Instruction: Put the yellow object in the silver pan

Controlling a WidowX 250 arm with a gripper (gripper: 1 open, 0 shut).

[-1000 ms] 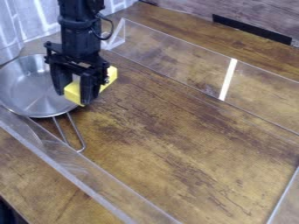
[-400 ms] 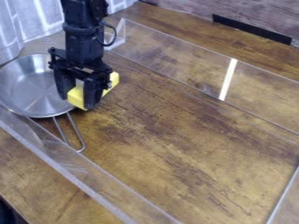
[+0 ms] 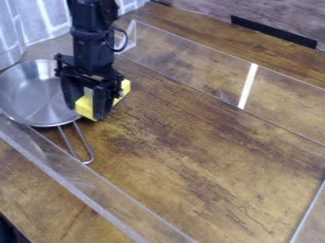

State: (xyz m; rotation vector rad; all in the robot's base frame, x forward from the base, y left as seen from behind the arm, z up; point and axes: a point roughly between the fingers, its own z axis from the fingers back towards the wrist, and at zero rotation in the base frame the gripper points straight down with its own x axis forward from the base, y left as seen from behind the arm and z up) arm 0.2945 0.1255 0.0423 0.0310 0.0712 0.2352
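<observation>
Steel caught the light at the left, where the silver pan (image 3: 30, 91) lay on the wooden table (image 3: 203, 142), its wire handle (image 3: 76, 144) pointing toward the near edge. Just right of the pan's rim, the gripper (image 3: 90, 102) pointed straight down with its jaws shut on the yellow object (image 3: 97, 101), which sat between the fingers at the pan's edge rather than inside it. To do this step well, the block probably needed to be carried further left until it was clearly over the pan's floor, kept clear of the rim, and let go only when low, so it would not bounce or slide out. Compared with a second earlier, the gripper and block stood a touch lower and slightly nearer the camera; the pan had not shifted.
</observation>
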